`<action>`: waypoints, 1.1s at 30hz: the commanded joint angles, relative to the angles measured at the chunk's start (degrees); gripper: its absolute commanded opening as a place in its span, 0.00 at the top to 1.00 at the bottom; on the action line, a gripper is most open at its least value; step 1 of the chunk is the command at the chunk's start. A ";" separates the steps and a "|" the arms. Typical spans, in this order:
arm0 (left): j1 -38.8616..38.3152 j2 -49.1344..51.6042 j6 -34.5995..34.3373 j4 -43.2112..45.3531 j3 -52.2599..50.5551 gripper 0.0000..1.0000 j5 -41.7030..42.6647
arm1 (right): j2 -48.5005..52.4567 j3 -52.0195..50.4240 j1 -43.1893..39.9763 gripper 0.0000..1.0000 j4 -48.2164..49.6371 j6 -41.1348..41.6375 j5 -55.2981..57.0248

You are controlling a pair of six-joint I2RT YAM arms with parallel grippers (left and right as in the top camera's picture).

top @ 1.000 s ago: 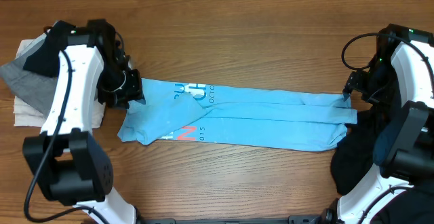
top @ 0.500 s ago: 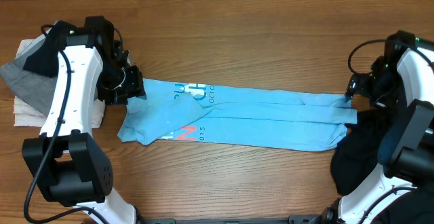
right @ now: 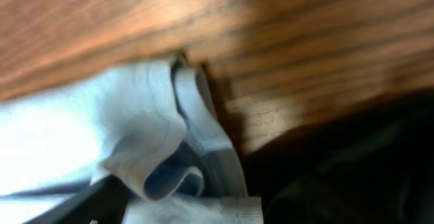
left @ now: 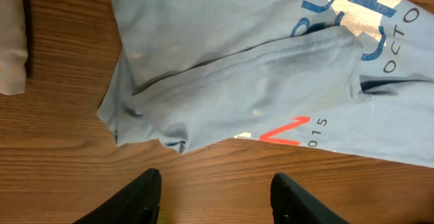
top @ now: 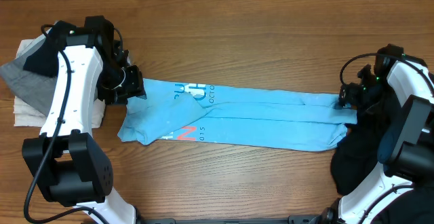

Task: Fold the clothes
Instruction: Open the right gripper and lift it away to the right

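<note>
One garment in work, more waiting. Nearest the robot's base, a dark heap (top: pixel 359 157) lies unfolded at the right edge of the table (top: pixel 237 34). Past it, mid-table, the blue shirt (top: pixel 237 119) is already folded lengthwise into a long strip, with its print partly showing. My read: the cross-folds are left, then the heap.

At the strip's far left corner the left fingers (left: pixel 139 198) hang spread with nothing between them, over bare wood just beside the cloth. The right fingers (top: pixel 342 102) sit at the strip's right end. That wrist view is blurred, so I cannot tell whether they pinch the hem. At far left, a grey and white stack (top: pixel 30 88) looks finished.

Versus a second ago: the right arm drew outward and is now back in at the hem. The left arm barely shifted, and the shirt is unmoved.
</note>
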 commanded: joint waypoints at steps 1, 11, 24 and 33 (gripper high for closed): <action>0.11 -0.48 -0.52 0.00 0.17 0.45 -0.35 | -0.52 0.83 0.13 0.19 0.00 -0.42 -8.02; 0.11 -0.48 -0.55 -1.25 0.17 0.44 -0.35 | -7.37 9.16 -1.73 0.53 -1.77 15.98 -3.08; 0.11 -0.48 -0.55 -1.81 0.17 0.44 -0.33 | -7.17 -4.96 -6.82 0.96 -1.18 23.54 0.50; 0.11 -0.48 -0.52 -2.58 0.17 0.45 -0.35 | -7.04 -13.44 -9.57 0.96 8.28 23.54 8.79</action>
